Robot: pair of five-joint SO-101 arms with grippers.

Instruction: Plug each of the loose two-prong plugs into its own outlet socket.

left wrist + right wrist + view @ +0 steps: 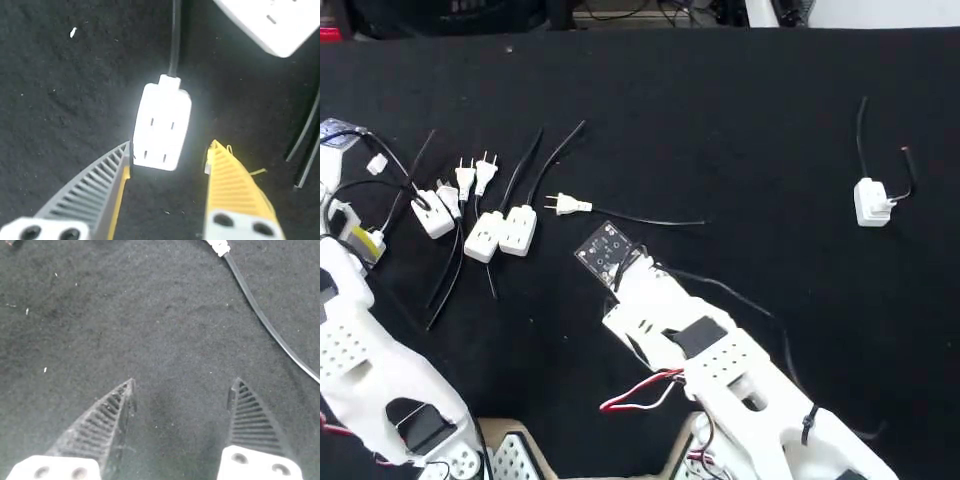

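The left claw (171,147) is partly open. Its grey finger (100,185) and yellow finger (232,185) stand either side of a white outlet (161,125). The grey tip is right at the outlet's edge and the yellow tip is just apart from it, so nothing is gripped. The outlet lies flat on the black mat (60,100), slots up, and its cord (174,40) runs away from the claw. A second outlet (270,20) lies near, and thin cables (305,150) lie off to one side.

The right claw (182,385) is open wide and holds nothing, over bare mat. Beyond it lies a plug (217,246), whose cable (270,325) trails past one finger.

In the high view this plug (568,205) lies loose just ahead of the right arm (660,320), prongs pointing toward an outlet cluster (517,230). Two plugs (475,175) lie side by side just beyond that cluster, unplugged. A far outlet (870,203) sits well apart at the other side of the mat.
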